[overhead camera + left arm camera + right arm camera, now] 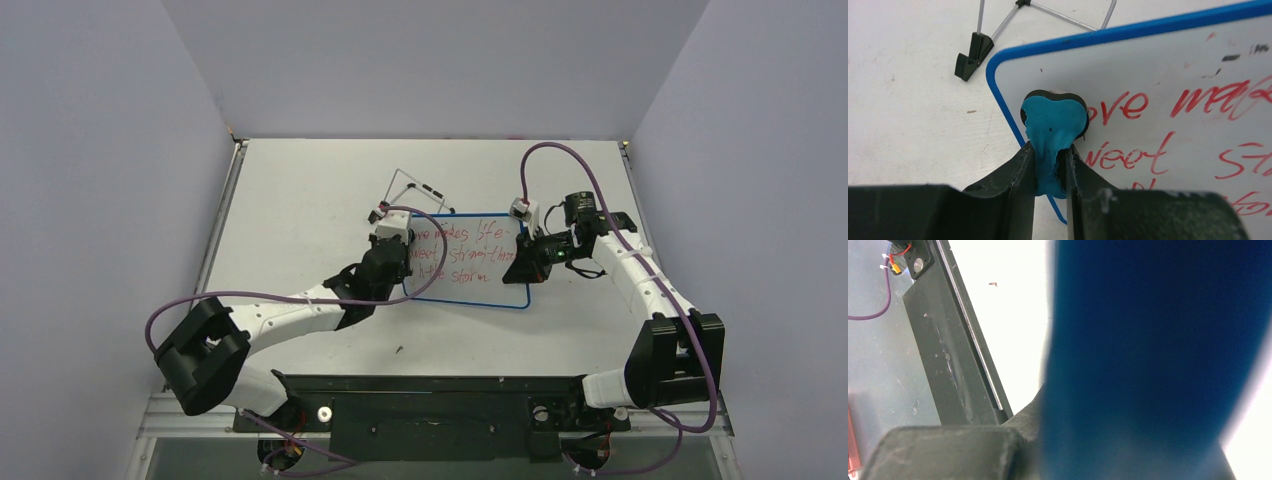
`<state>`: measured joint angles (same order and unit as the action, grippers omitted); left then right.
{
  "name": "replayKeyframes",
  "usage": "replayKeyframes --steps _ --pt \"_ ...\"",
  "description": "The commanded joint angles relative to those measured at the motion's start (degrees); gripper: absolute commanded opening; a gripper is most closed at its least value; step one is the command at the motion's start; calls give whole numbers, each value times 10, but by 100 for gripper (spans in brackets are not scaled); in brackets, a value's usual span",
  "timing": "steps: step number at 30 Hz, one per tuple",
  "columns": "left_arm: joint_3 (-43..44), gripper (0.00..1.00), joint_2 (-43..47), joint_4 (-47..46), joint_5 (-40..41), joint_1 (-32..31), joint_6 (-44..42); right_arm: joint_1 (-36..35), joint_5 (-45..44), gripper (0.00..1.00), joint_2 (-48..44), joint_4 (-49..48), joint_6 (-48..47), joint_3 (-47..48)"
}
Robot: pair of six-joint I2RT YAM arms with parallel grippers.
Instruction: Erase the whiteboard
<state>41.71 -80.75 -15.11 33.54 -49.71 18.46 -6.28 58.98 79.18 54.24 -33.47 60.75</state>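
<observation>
Pinching eraser (1054,127) on whiteboard (1173,70), outstretched left claw (1050,175); right claw (527,262) clamping its edge

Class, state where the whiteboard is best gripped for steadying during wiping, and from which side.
The middle of its right short edge, coming from the right: the whiteboard is a thin panel that jaws can pinch across, and that edge is clear of the eraser held by the left gripper.

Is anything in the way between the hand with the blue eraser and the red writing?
Nothing visible is. The left hand holds the eraser right on the whiteboard corner, beside the first red words.
</observation>
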Motion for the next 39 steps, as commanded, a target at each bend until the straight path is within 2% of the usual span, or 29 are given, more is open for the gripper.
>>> replayKeyframes --steps 1,13,19,28,33,39 --pt "45 0 -3 -27 3 5 -16 -5 18 0 -22 7 -31 2" --pt "-37 0 2 -53 -45 -17 -12 -5 18 0 -20 10 -34 3" --pt "-26 0 7 -54 -40 -19 -33 -5 19 0 -18 9 -34 3" --pt "30 0 14 -35 -60 23 -62 -4 18 0 -21 10 -34 2" --pt "15 0 18 -39 -83 21 -57 -4 19 0 -21 11 -35 3" --pt "-43 0 34 -61 -107 3 -36 -5 20 0 -20 12 -38 4"
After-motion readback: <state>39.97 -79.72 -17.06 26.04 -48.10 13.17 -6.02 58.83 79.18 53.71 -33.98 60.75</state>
